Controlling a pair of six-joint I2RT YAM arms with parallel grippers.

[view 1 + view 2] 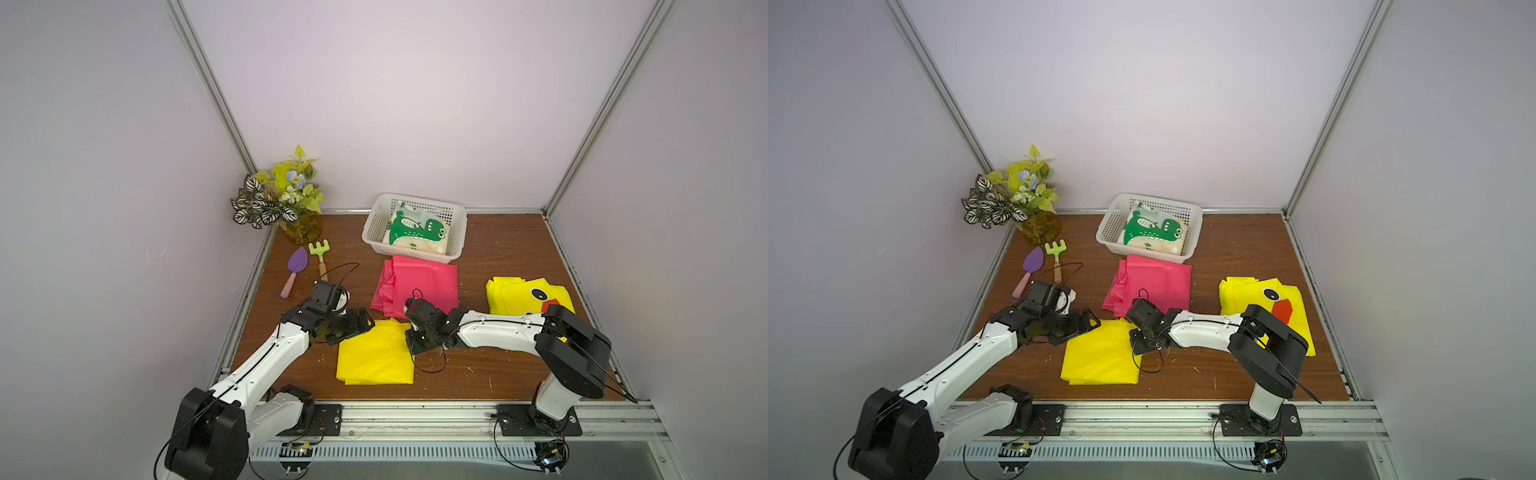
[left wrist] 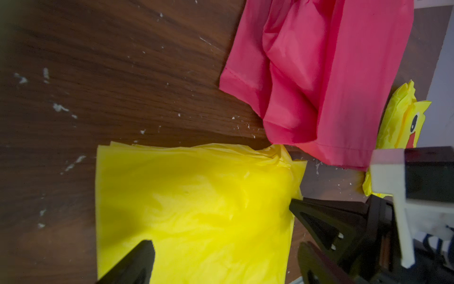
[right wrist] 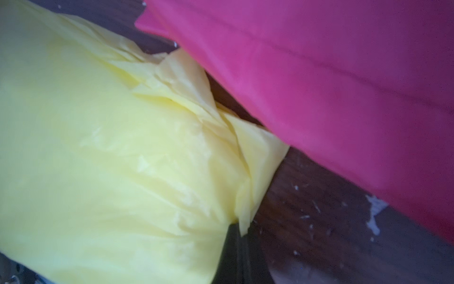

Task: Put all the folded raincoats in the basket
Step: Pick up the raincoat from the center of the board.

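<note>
Yellow folded raincoat point(image 1: 374, 357) lies flat at the front of the surface point(image 1: 498, 257), well short of the basket point(image 1: 374, 230). The right gripper point(image 1: 410, 333) is pinched shut on just its near edge, and the left gripper point(image 1: 368, 324) hangs wide open over the opposite side. Lift on that thin pinch alone and the folds could spill open, or snag the pink raincoat point(image 1: 419, 282) just beside

yellow raincoat point(image 1: 374, 353): folded, front ctr | white basket point(image 1: 456, 239): rear ctr
</note>
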